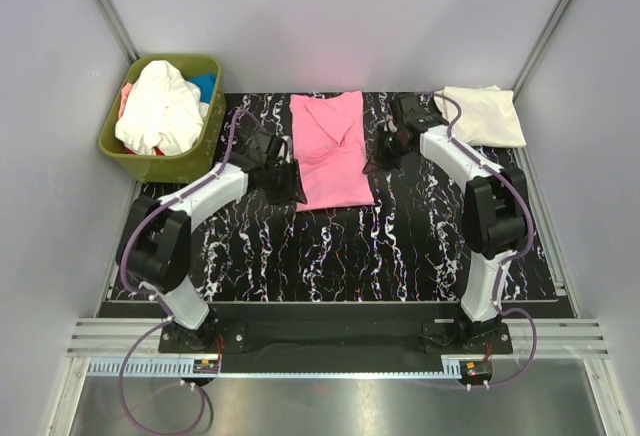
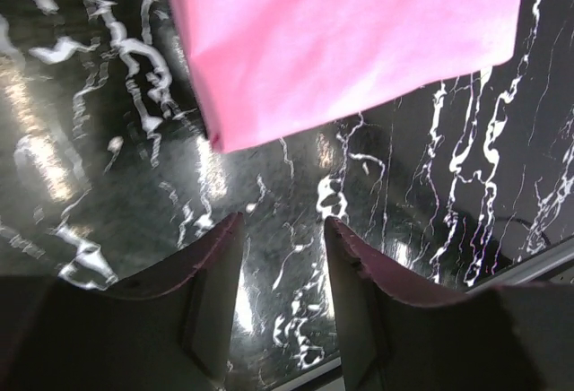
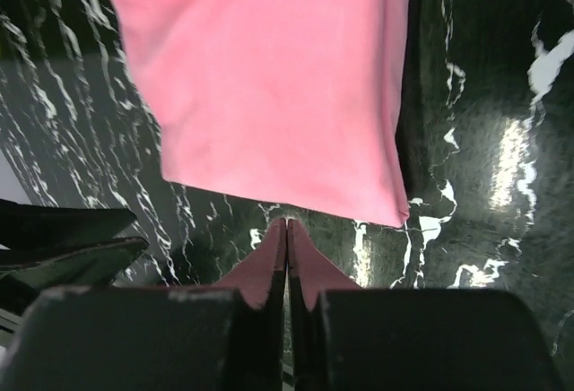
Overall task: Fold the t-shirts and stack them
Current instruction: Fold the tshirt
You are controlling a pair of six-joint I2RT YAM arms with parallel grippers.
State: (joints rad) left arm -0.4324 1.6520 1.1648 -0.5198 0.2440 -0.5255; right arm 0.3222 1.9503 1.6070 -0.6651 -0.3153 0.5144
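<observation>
nearest to us stood the arm bases (image 1: 195,334) at the near edge of the surface (image 1: 400,251), with nothing of the task beside them. we found the pink t-shirt (image 1: 330,151) lying flat at the middle of the surface, toward the far side, between the two hands. its sides were turned in, making a long narrow panel, smooth apart from a shallow v-shaped crease near the far end; the near hem ran straight. left hand (image 2: 282,225): fingers spread, nothing between them, just off the shirt's near left corner and not touching it. right hand (image 3: 287,225): fingers pressed together on nothing, just short of the near hem. a cream t-shirt (image 1: 482,116) lay folded at the far right; white and blue shirts (image 1: 160,116) were heaped in the olive bin (image 1: 160,164) at far left. we judged the pink shirt half folded, with the lengthwise folds done and the crosswise fold outstanding. the next move would call for the right hand to open, both hands to pinch the near corners, and the hem to be carried evenly toward the collar.
</observation>
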